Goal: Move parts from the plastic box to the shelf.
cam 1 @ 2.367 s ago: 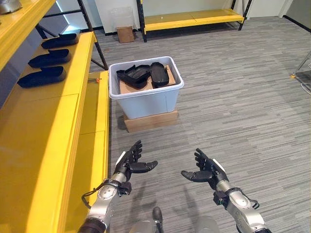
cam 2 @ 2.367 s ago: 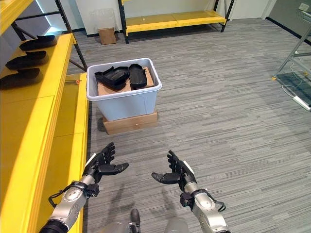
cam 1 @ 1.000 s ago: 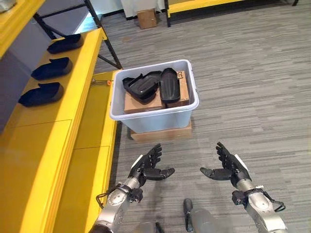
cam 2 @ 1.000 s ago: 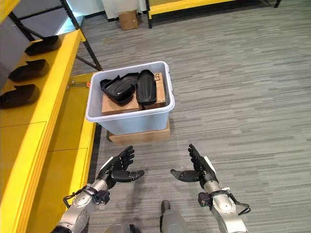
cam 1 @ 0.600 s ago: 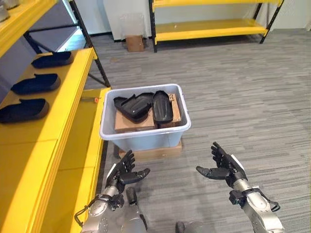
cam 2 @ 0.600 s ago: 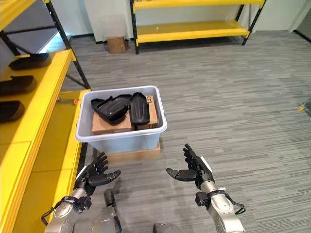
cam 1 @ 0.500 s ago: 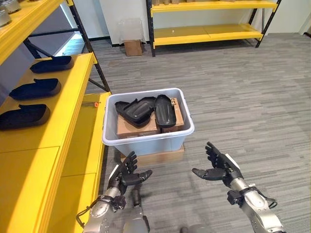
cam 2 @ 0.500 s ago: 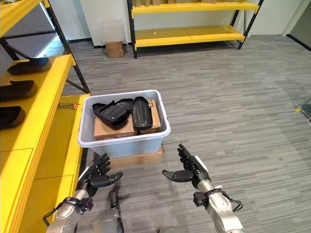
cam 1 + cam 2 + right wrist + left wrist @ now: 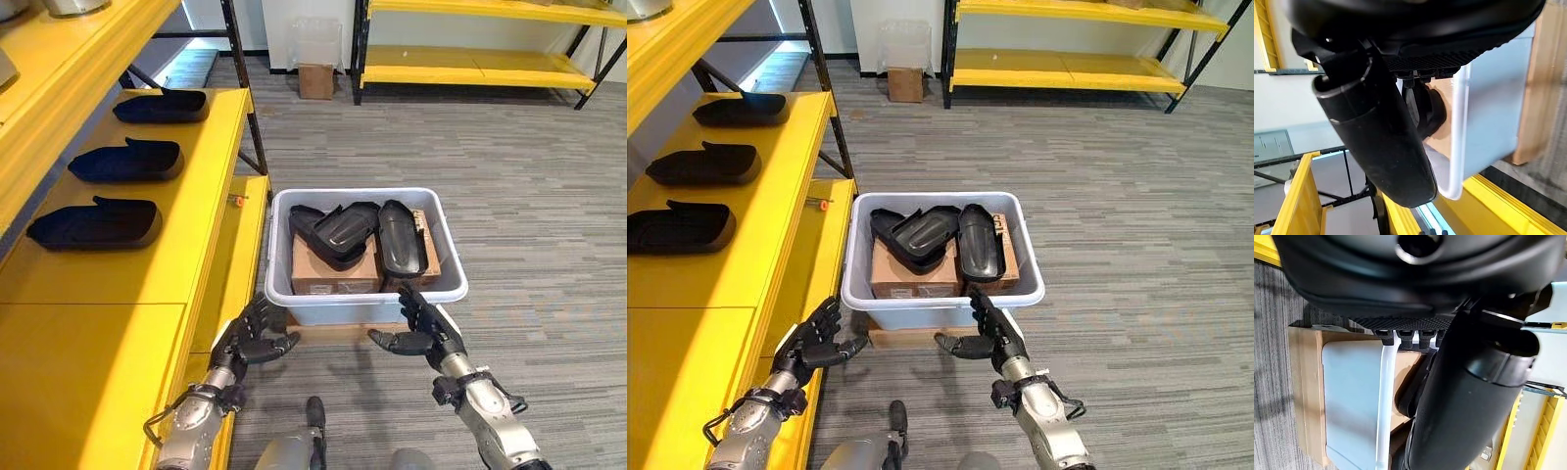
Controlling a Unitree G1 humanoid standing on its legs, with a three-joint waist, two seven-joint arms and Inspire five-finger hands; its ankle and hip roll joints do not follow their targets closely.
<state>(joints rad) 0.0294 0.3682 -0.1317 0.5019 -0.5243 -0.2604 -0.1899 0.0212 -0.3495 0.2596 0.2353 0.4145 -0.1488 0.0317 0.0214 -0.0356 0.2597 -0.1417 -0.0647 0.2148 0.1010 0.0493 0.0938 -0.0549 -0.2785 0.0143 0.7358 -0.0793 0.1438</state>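
Note:
A pale plastic box (image 9: 367, 304) stands on a flat brown base (image 9: 338, 332) on the floor, just right of the yellow shelf (image 9: 118, 284). Inside it three black moulded parts (image 9: 343, 230) (image 9: 400, 240) lie on cardboard boxes (image 9: 333, 277). Three more black parts (image 9: 98, 223) (image 9: 127, 162) (image 9: 162, 106) rest in a row on the shelf. My left hand (image 9: 253, 338) is open by the box's front left corner. My right hand (image 9: 421, 333) is open before the front wall, palm inward. Both hold nothing. The box's wall (image 9: 1347, 396) (image 9: 1493, 98) shows close in both wrist views.
A black shelf post (image 9: 245, 108) rises behind the box's left side. Yellow racks (image 9: 470, 69) and a small cardboard box (image 9: 315, 81) stand at the far wall. Grey carpet (image 9: 549, 215) spreads to the right of the box.
The camera has moved, and the box now lies much nearer, right in front of both hands. Both hands stay open and hold nothing.

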